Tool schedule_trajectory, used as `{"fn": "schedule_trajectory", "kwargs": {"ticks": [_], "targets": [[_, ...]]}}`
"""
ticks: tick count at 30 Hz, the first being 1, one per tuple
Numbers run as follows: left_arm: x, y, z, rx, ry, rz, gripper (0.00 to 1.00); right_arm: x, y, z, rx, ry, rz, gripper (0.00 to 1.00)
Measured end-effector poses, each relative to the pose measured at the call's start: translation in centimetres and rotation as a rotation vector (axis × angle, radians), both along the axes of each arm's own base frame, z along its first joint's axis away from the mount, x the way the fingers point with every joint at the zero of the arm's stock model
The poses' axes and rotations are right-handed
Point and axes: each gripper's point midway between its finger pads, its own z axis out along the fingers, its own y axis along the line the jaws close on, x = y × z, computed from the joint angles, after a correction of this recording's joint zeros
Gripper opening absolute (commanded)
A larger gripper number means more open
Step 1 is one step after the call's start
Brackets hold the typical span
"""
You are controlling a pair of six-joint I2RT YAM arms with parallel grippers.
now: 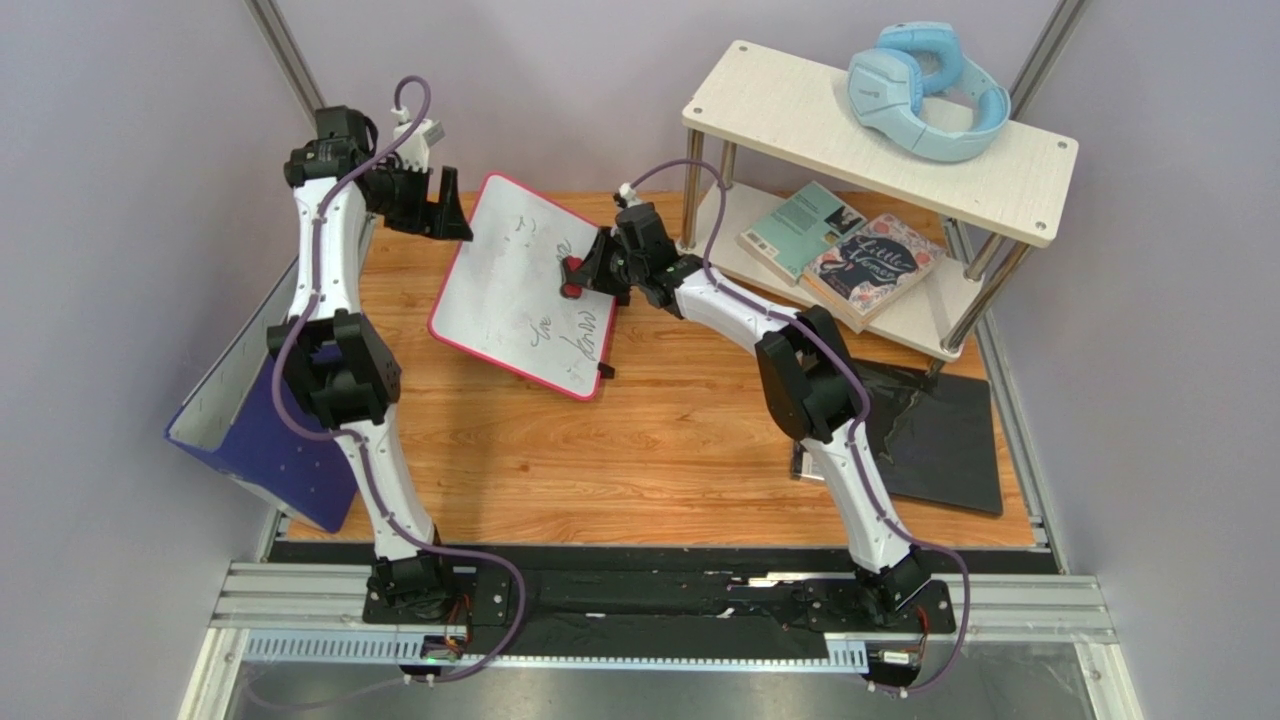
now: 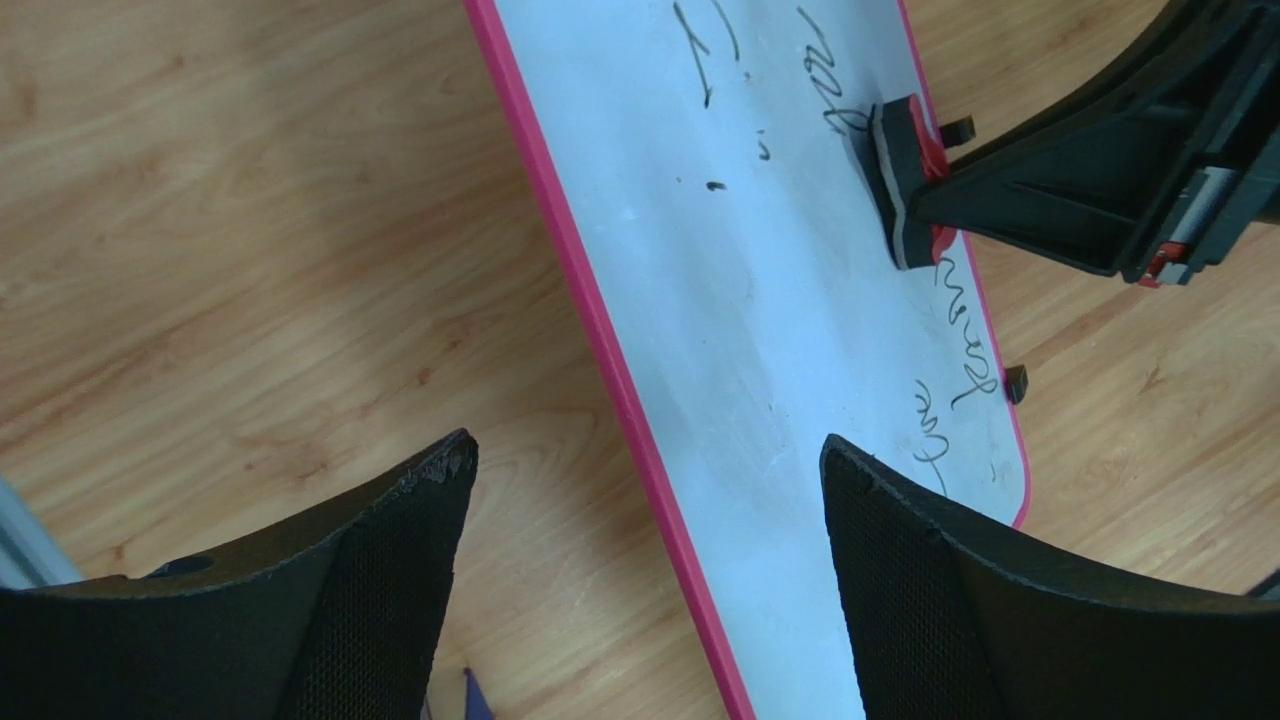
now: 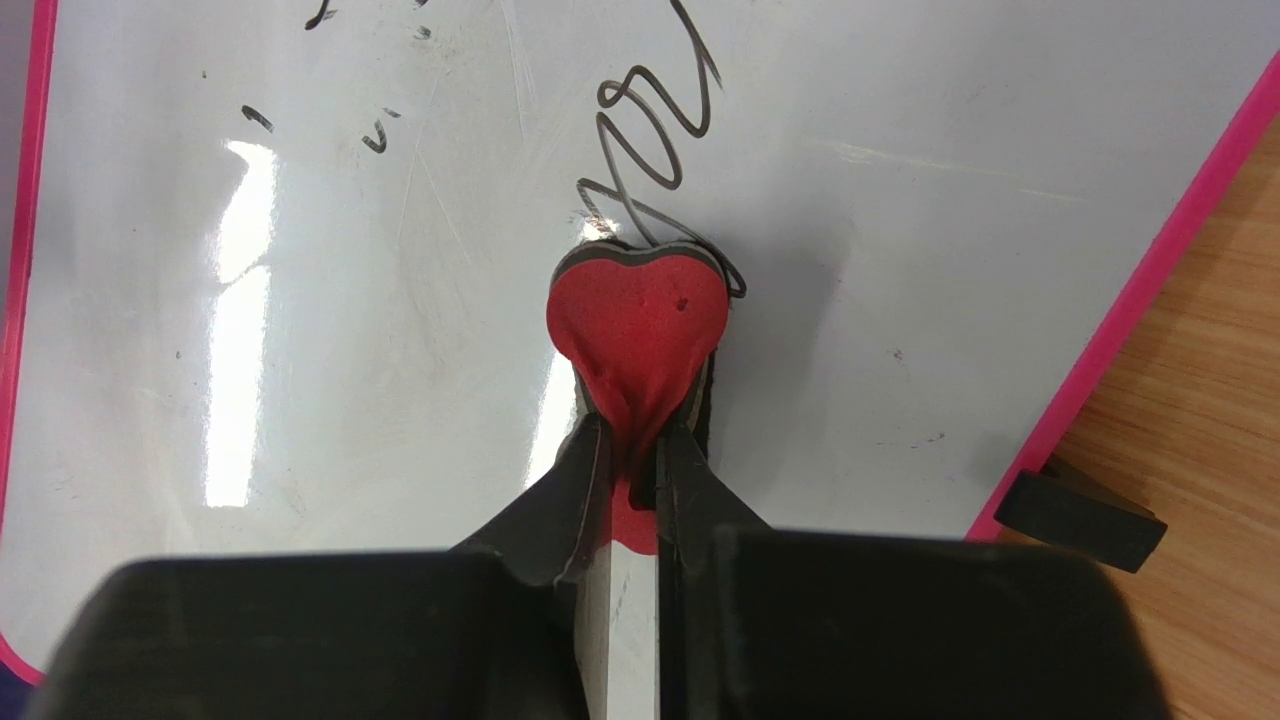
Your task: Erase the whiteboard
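The whiteboard lies tilted on the wooden table, white with a pink-red border and dark scribbles. It also shows in the left wrist view and the right wrist view. My right gripper is shut on a red eraser with a dark felt underside, pressed on the board near its right edge, just below a scribble. The eraser also shows in the left wrist view. My left gripper is open and empty above the board's far left edge.
A blue-purple box stands at the table's left edge. A black mat lies at the right. A two-level shelf at the back right carries blue headphones and books.
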Motion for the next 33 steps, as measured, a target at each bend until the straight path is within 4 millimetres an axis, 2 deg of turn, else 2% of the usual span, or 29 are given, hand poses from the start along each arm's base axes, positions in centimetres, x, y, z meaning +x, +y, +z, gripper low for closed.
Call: {"fn": "schedule_trajectory", "kwargs": {"ticks": [5, 8, 15, 19, 22, 24, 25, 26, 28, 33], "targets": [[1.0, 0.1, -3.8, -0.037, 0.097, 0.023, 0.87, -0.1, 0.0, 0.0, 0.006, -0.007, 0.006, 0.00], [0.8, -0.1, -5.1, -0.054, 0.142, 0.026, 0.85, -0.1, -0.1, 0.0, 0.006, -0.010, 0.008, 0.00], [0.0, -2.0, -4.3, -0.167, 0.156, -0.033, 0.66, -0.2, -0.1, -0.1, 0.005, -0.013, 0.011, 0.00], [-0.6, -3.3, -3.9, -0.210, 0.165, -0.079, 0.62, -0.2, -0.1, 0.0, 0.001, -0.019, 0.017, 0.00], [-1.2, -3.6, -4.3, -0.186, 0.182, -0.109, 0.51, -0.2, -0.1, 0.0, -0.001, -0.023, 0.024, 0.00], [-1.5, -3.7, -4.9, -0.154, 0.187, -0.132, 0.22, -0.2, -0.1, 0.1, -0.001, -0.026, 0.029, 0.00], [-1.5, -3.7, -5.3, -0.136, 0.191, -0.140, 0.04, -0.2, -0.2, 0.1, -0.002, -0.027, 0.031, 0.00], [-1.5, -4.0, -5.2, -0.156, 0.202, -0.132, 0.00, -0.3, -0.3, 0.2, -0.003, -0.025, 0.035, 0.00], [-2.3, -4.6, -3.9, -0.258, 0.263, -0.072, 0.00, -0.6, -0.5, 0.8, 0.003, -0.022, 0.049, 0.00], [-3.5, -5.0, -3.0, -0.299, 0.313, -0.048, 0.00, -1.6, -0.9, 1.6, -0.023, -0.035, 0.094, 0.00]]}}
